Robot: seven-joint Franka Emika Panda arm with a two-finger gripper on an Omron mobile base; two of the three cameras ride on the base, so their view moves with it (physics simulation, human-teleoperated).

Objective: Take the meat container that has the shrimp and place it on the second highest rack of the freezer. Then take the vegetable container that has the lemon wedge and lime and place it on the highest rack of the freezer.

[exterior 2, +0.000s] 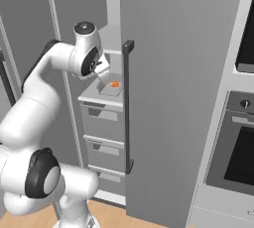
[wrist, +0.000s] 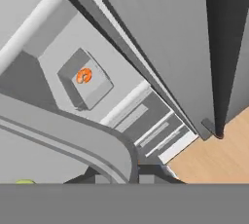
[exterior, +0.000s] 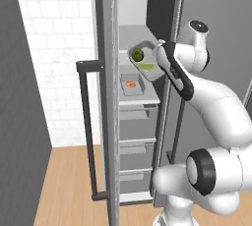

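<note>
Tool was clamped on the rim of the vegetable container, holding it tilted with lime and lemon wedge inside, just above the meat container already resting on the freezer shelf; top rack likely pending.

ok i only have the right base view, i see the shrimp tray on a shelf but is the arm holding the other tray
Observer: Yes. In the left base view the gripper is shut on the rim of the vegetable container.
Operator: fruit in it?
Observer: Both. The lime and the lemon wedge lie inside, though the tray is tilted.
Operator: where is it against the shrimp tray
Observer: Above it, at the front of the freezer, about one shelf higher than the meat container. I cannot tell whether it touches that upper shelf.
</note>
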